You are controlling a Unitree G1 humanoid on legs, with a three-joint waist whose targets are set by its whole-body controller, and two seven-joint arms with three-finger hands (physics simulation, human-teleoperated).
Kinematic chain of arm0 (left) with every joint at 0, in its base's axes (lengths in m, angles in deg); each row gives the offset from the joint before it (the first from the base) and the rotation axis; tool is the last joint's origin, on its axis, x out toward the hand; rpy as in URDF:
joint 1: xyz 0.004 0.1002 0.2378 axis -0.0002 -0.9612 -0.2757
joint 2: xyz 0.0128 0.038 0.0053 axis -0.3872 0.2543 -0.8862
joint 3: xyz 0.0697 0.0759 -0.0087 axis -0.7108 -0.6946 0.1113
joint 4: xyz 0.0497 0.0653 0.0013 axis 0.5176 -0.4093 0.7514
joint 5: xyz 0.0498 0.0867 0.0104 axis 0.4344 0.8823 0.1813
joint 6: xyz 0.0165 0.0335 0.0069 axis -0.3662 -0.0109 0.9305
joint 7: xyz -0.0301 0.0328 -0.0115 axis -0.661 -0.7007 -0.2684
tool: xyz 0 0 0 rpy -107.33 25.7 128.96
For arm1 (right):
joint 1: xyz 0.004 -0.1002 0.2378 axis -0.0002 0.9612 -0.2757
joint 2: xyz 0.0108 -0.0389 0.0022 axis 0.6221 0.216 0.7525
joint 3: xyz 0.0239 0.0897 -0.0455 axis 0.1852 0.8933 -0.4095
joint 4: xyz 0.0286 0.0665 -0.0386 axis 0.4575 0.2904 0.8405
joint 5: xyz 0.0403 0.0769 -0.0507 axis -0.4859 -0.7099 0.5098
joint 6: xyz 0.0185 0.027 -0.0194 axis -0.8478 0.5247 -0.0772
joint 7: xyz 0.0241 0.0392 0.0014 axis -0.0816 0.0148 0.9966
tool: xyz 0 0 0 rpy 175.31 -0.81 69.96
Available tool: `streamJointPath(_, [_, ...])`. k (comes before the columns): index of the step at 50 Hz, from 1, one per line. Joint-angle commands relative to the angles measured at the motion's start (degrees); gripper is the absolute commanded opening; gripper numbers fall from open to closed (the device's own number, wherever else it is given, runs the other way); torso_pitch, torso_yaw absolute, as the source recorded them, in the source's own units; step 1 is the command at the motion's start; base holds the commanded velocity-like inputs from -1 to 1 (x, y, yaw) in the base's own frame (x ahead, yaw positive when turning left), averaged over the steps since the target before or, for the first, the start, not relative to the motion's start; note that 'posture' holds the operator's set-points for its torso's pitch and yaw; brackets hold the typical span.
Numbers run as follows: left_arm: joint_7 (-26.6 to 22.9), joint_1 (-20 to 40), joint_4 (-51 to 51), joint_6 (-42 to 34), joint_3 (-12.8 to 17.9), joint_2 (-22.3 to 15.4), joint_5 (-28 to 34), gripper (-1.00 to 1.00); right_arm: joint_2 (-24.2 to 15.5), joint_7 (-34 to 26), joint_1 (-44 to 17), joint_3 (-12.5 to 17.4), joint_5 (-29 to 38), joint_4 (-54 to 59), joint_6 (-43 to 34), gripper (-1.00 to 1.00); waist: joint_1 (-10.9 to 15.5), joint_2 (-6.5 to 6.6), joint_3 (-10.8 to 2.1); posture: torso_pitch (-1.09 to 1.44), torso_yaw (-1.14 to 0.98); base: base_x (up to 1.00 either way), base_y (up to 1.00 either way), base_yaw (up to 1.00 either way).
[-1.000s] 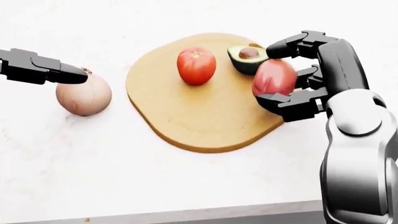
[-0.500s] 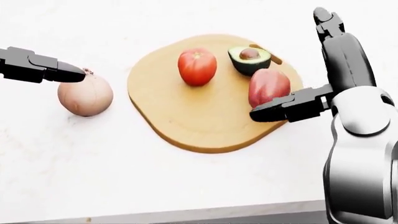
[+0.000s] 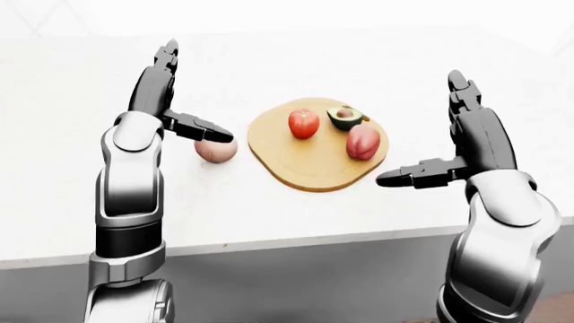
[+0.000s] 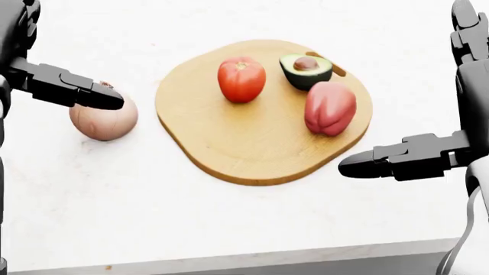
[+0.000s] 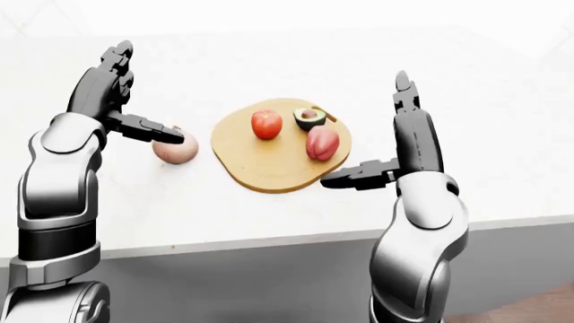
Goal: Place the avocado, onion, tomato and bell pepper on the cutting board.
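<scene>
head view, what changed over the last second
The right hand let go of the bell pepper, which now lies on the cutting board, and drew back open toward the view's lower right. The left hand, open, shifted slightly over the onion. Tomato, avocado and onion stayed put.

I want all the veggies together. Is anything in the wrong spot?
Yes: the onion sits on the white counter, left of the cutting board in the head view. The tomato, avocado and bell pepper are on the board.
</scene>
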Motion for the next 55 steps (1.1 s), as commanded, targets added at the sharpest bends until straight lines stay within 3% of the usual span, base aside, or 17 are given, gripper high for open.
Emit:
streamJointPath(1, [-0.5,1.9,3.3,0.4,0.9,-0.8,0.3,1.00,-0.4,0.5,-1.5,0.2,0.5,-1.3,1.6,1.00,0.1,0.05,-1.65,0.00,0.00,0.00,0.00,0.00])
streamJointPath(18, [-4.8,-1.5,3.0,2.6,-0.4,0.7,5.0,1.00,-0.3,3.2,-1.3,0.8,-2.7,0.7,3.0,1.00,0.1,-0.13,-1.88,0.00,0.00,0.00,0.00,0.00])
streamJointPath(46, [-5.3,-5.1,-0.5,8.9,-0.7,2.4,9.1,1.00,0.0,4.9,1.1,0.8,-4.4,-0.2,3.5,1.00,0.1,-0.26,-2.07,0.00,0.00,0.00,0.00,0.00])
streamJointPath(54, [-4.8,-5.1,-2.9,10.2,-0.9,2.7,9.3,0.80,-0.3,4.8,0.4,0.7,-4.4,0.1,3.3,1.00,0.1,-0.26,-2.09,0.00,0.00,0.00,0.00,0.00])
streamJointPath(55, [-4.7,-5.1,-3.3,10.5,-1.0,2.6,9.3,0.62,-0.4,4.7,0.2,0.7,-4.4,0.1,3.1,1.00,0.1,-0.26,-2.10,0.00,0.00,0.00,0.00,0.00])
